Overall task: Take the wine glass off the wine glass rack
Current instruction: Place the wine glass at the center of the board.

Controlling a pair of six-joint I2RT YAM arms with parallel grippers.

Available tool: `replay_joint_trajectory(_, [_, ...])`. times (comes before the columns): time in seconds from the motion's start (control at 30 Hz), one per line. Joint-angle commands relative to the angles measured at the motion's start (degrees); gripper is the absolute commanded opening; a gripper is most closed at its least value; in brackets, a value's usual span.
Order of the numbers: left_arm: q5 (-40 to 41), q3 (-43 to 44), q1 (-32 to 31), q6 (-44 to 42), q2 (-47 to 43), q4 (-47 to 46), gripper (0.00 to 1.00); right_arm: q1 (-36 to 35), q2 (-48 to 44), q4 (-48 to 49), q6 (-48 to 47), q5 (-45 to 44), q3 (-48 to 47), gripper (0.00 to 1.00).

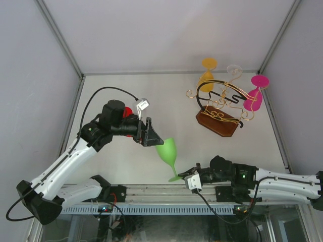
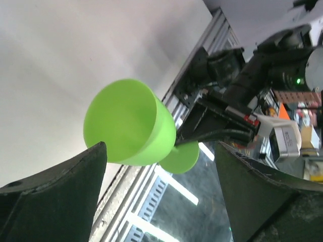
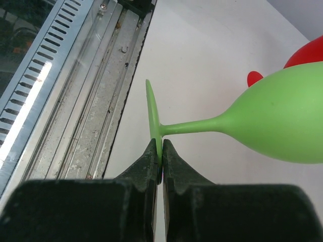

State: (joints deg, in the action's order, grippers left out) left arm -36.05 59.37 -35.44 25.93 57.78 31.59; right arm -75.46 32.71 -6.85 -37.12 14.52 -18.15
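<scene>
- Right end effector [image 3: 160, 154] is clamped shut on the foot rim of the green wine glass [image 3: 282, 118], holding it sideways.
- That glass is off and well clear of the wine glass rack [image 1: 217, 125], down to the rack's near left.
- Left end effector [image 1: 150, 134] gapes wide at the bowl's mouth, gripping nothing.
- Looks like a handover: the left jaws must close gently around the bowl before the right lets go.

Before rack [image 1: 218, 121] lies wine glass [image 1: 167, 151], perhaps off table [image 1: 126, 96].

grn glass [image 1: 167, 150], pink glass [image 1: 254, 102], brn rack base [image 1: 217, 123]
</scene>
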Motion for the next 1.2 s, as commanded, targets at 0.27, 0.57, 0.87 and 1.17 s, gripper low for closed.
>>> replay_joint_trajectory(0.27, [-12.6, 6.4, -2.6, -8.5, 5.6, 4.4, 0.82, -0.4, 1.1, 2.6, -1.5, 3.5, -2.7, 0.00])
replay_joint_trajectory(0.57, [-15.9, 6.8, -5.5, -12.9, 7.5, 7.0, 0.75, -0.3, 1.3, 3.4, -1.9, 4.0, -2.9, 0.00])
replay_joint_trajectory(0.87, [-15.8, 5.8, -7.3, -14.7, 6.4, 8.0, 0.64, -0.1, 3.6, 4.5, -2.1, 1.1, -2.7, 0.00])
replay_joint_trajectory(1.17, [-16.0, 3.6, -8.0, -15.6, 4.7, 8.8, 0.52, -0.1, 2.6, 7.4, -2.2, -5.9, -1.6, 0.00])
